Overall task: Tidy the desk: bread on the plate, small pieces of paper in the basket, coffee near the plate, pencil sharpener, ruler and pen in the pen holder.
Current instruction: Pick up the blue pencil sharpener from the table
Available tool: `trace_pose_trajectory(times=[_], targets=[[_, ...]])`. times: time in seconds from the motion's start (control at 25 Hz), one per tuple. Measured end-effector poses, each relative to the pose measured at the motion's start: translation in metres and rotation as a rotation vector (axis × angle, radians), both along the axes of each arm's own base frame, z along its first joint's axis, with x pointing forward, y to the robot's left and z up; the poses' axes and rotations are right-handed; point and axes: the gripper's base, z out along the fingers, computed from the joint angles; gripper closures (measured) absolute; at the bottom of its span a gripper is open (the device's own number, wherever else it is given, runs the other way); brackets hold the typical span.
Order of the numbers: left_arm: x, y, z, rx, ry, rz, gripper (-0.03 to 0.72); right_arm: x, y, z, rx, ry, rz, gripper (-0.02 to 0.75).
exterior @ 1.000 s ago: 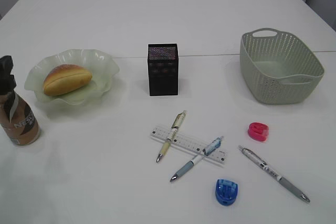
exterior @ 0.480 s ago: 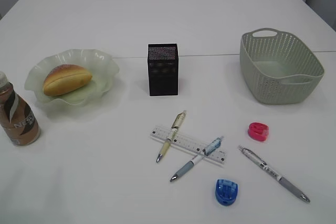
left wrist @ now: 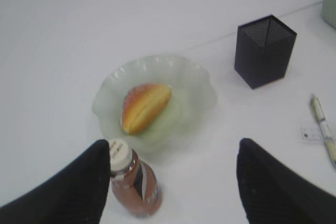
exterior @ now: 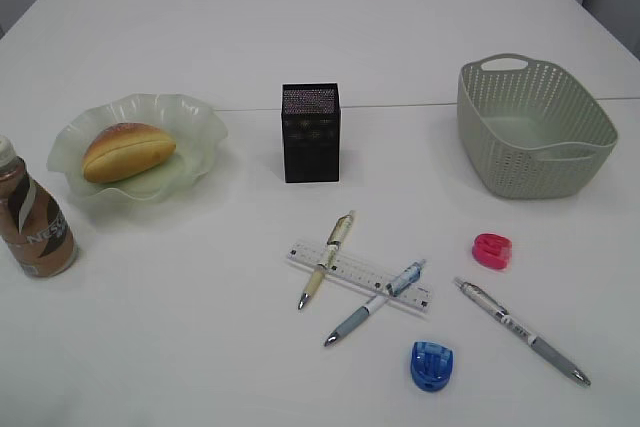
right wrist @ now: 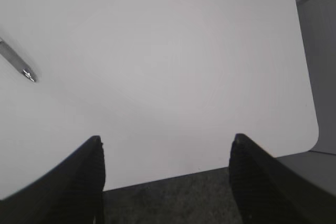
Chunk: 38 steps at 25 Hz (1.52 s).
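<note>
Staged office-like tabletop, bare white desk (exterior: 300, 37), mesh pen holder (exterior: 310, 133), scattered pens, plain grey wall behind

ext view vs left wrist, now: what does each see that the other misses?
Exterior only: the ruler lying whole under two crossed pens, a third pen, a pink sharpener, a blue sharpener, and the whole basket.
Left wrist only: the left gripper, its jaws open with nothing between them, above the coffee.
Both: the bread on the plate, the coffee beside the plate, the pen holder, and one pen.
</note>
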Motion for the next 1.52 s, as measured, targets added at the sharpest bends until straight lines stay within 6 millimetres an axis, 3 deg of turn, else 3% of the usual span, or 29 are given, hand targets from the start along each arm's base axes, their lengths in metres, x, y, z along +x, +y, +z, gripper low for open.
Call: trace_pose_trajectory(times=[0.2,0.48,0.72,1.0,1.24,1.52], targets=[[-0.017,0.002,0.023,0.003,0.262,0.013,0.151,0.003,0.005,0.018,0.069,-0.030,0.000,0.156],[-0.046,0.009,0.033,-0.065,0.605,0.152,0.160,0.008,0.009,0.019,0.117,-0.002,0.002,0.157],[-0.054,0.008,0.035,-0.157,0.644,0.216,0.165,0.019,0.016,0.014,0.158,0.052,0.029,0.158],[-0.055,0.007,0.035,-0.184,0.651,0.211,0.166,0.045,0.023,0.000,0.175,0.179,0.070,0.158],[-0.055,0.006,0.035,-0.188,0.653,0.209,0.166,0.060,0.030,0.015,0.221,0.159,0.131,0.158],[-0.056,0.004,0.036,-0.211,0.661,0.196,0.166,0.078,0.038,0.015,0.288,0.192,0.159,0.158]])
